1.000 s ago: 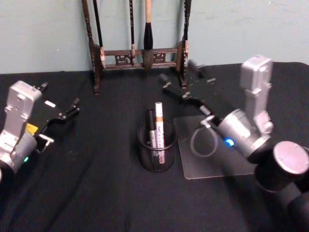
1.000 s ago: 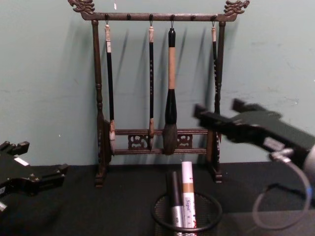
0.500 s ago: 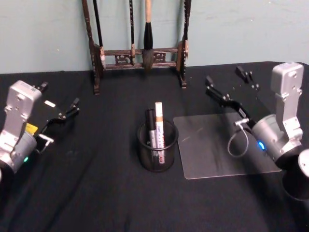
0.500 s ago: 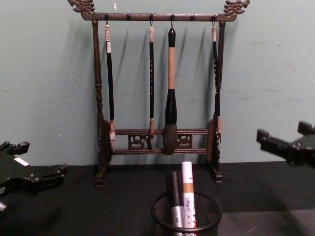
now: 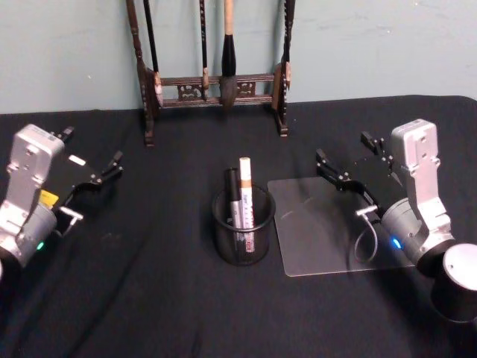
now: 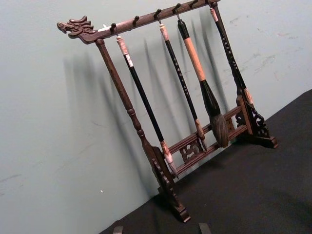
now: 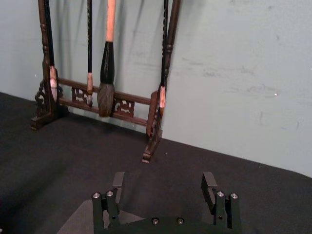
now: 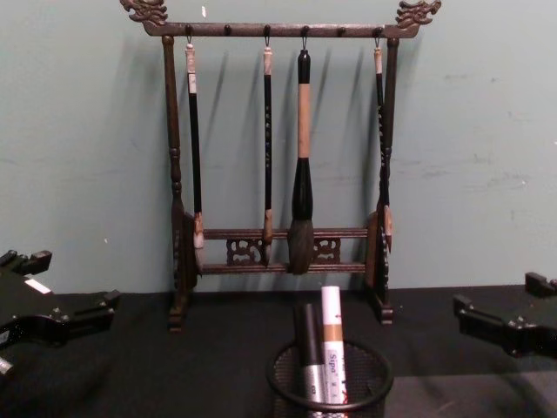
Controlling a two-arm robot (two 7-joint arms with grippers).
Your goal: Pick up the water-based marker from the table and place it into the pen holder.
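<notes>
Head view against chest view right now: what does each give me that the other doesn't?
Head view alone: most of the clear mat lying flat right of the pen holder, and the arm bodies behind the grippers. Chest view alone: the brush rack's top bar with its hooks, and the four brushes hanging full length. Both: the holder with the white marker and a dark pen standing in it, the open left gripper and open right gripper, both empty.

A pale green wall (scuffed in places) rises behind the black-clothed table.
</notes>
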